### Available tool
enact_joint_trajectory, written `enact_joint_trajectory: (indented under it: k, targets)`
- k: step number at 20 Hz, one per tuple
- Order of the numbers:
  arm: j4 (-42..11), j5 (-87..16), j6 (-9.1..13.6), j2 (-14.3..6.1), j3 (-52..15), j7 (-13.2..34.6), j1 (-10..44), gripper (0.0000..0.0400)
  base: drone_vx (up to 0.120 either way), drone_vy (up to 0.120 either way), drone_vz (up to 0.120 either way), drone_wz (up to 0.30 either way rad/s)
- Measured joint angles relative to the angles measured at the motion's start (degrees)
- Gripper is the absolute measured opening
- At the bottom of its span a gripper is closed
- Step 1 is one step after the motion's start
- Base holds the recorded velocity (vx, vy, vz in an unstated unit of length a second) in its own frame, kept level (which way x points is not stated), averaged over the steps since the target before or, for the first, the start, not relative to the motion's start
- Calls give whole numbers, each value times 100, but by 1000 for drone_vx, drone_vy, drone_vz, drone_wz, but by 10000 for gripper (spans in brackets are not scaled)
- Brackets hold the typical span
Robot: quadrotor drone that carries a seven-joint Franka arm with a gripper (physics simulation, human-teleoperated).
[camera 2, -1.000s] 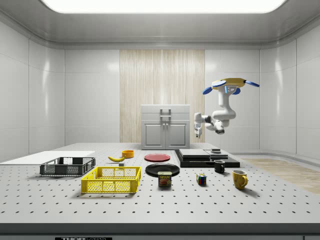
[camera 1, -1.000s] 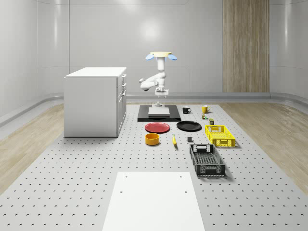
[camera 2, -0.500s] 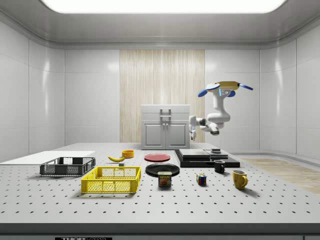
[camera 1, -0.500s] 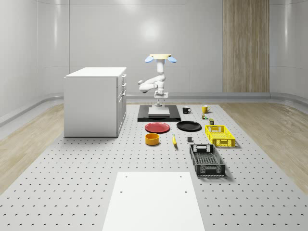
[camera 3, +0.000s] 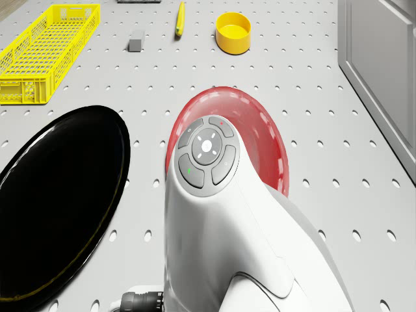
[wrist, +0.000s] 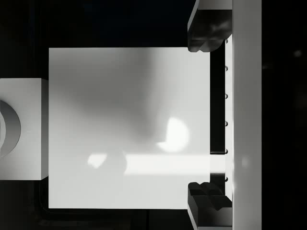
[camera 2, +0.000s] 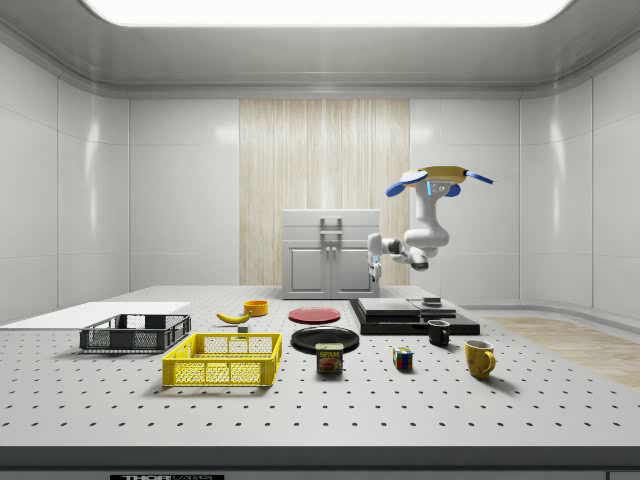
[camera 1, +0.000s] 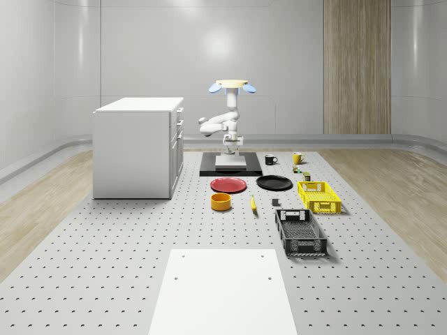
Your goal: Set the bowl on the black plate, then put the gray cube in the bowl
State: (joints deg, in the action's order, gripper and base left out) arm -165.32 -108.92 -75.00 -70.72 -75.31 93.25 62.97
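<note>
The bowl [camera 1: 221, 202] sits untouched on the bench [camera 1: 126, 279], near the red plate and apart from the black plate [camera 1: 274, 183]. We hover over the dark pad [camera 1: 230, 168], claw [wrist: 207, 115] wide open and seemingly empty, so fetching the bowl comes next.

Hovering above the black platform [camera 1: 230, 167], open air all around the arm

Hanging with the gripper [camera 2: 375, 270] over the white slab [wrist: 129, 127], fingers [wrist: 207, 28] spread wide and nothing between them. Standing close on the whole-scene view's left: the cabinet [camera 1: 138, 146], walling off that side. Lying low ahead on the table [camera 1: 140, 251]: red plate [camera 3: 260, 140], black plate [camera 3: 58, 195], orange bowl [camera 3: 234, 32], banana [camera 3: 179, 18], gray cube [camera 3: 136, 40], yellow crate [camera 3: 45, 52], with bare table running between them, the bowl sitting apart from its neighbours.
</note>
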Motion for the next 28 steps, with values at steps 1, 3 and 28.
enact_joint_trajectory:
  k: [1,3,28]
  targets:
    - [2,12,-23,-25,-7,7,8,400,120,0,0,0]
    - [5,37,-69,-75,-20,21,22,400,120,0,0,0]
    - [38,294,-575,-619,-149,159,172,400,120,0,-6,0]
